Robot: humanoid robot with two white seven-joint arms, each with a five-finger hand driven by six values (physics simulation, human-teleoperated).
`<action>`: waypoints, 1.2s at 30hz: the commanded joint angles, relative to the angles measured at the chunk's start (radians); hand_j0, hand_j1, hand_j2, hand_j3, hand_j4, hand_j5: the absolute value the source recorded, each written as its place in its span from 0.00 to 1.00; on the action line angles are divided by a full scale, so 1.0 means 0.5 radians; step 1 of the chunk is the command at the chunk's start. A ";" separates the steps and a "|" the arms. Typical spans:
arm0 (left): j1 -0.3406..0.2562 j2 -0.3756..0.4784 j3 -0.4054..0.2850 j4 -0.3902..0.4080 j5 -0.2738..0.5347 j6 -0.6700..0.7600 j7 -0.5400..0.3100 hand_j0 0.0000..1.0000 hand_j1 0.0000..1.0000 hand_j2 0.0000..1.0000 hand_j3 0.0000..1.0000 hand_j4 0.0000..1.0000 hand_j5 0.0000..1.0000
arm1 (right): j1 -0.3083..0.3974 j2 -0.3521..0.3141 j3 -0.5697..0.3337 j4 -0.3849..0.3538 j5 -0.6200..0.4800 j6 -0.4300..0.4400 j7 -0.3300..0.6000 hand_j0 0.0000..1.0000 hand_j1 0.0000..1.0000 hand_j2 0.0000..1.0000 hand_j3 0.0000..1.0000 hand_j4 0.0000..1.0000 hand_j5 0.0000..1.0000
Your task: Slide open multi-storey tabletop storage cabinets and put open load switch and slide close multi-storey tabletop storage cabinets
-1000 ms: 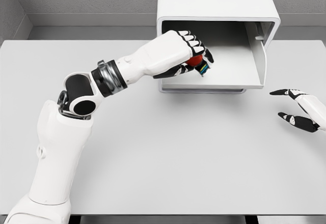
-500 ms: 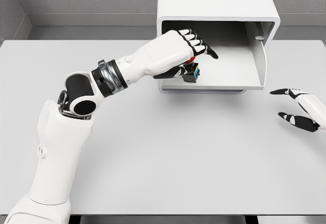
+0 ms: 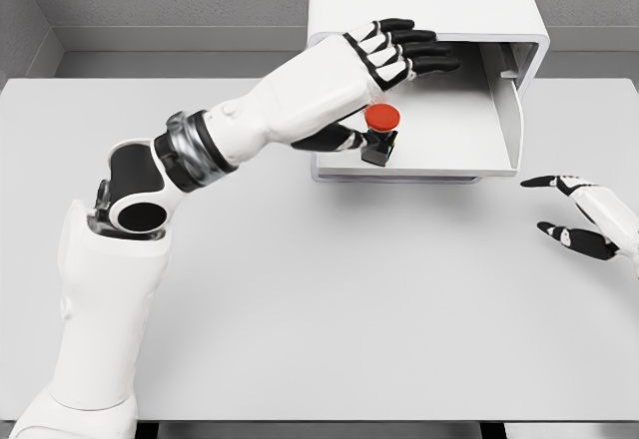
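Observation:
The white storage cabinet stands at the back of the table with its drawer slid out. The load switch, a black block with a red round button, stands upright on the drawer floor near its front left. My left hand hovers over the drawer with fingers stretched flat and spread, above the switch; its thumb reaches beside the switch's left. Nothing is held in it. My right hand hangs open at the right edge, apart from the cabinet.
The grey table spreads out in front of the cabinet. A grey wall runs behind it. The drawer's raised right side stands tall beside the cabinet's opening.
My left hand has let go of the load switch, which now stands on the drawer floor. The fingers uncurled and lifted upward. The right hand barely drifted left.

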 commanded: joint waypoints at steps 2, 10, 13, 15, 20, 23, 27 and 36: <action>0.015 0.080 0.157 -0.032 0.405 0.006 0.002 1.00 1.00 1.00 1.00 1.00 1.00 | 0.009 0.041 0.020 -0.069 -0.016 0.003 -0.004 0.73 0.73 0.73 0.73 0.73 0.73; 0.711 0.577 1.172 -0.011 0.672 0.006 0.002 1.00 1.00 1.00 1.00 1.00 1.00 | 0.132 0.069 0.016 -0.269 -0.016 0.003 -0.001 0.72 0.72 0.72 0.72 0.72 0.72; 1.037 0.577 1.360 0.084 0.663 0.006 0.002 1.00 1.00 1.00 1.00 1.00 1.00 | 0.144 0.069 0.020 -0.330 -0.016 0.003 -0.001 0.72 0.72 0.72 0.72 0.72 0.72; 1.095 0.580 1.354 0.207 0.635 0.006 0.002 1.00 1.00 1.00 1.00 1.00 1.00 | 0.163 0.069 0.035 -0.410 -0.013 0.003 0.002 0.72 0.72 0.72 0.72 0.72 0.72; 1.068 0.586 1.305 0.274 0.451 0.006 0.002 1.00 1.00 1.00 1.00 1.00 1.00 | 0.169 0.069 0.072 -0.514 -0.013 0.003 0.002 0.72 0.72 0.72 0.72 0.72 0.72; 1.065 0.583 1.262 0.271 0.451 0.006 0.002 1.00 1.00 1.00 1.00 1.00 1.00 | 0.193 0.065 0.072 -0.594 -0.013 0.003 0.002 0.72 0.72 0.72 0.72 0.72 0.72; 1.062 0.577 1.225 0.253 0.451 0.006 0.002 1.00 1.00 1.00 1.00 1.00 1.00 | 0.199 0.062 0.075 -0.680 0.003 0.003 0.002 0.72 0.72 0.72 0.72 0.72 0.72; 1.065 0.580 1.228 0.256 0.454 0.006 0.002 1.00 1.00 1.00 1.00 1.00 1.00 | 0.144 0.065 0.136 -0.698 0.039 0.003 0.002 0.72 0.72 0.72 0.72 0.72 0.72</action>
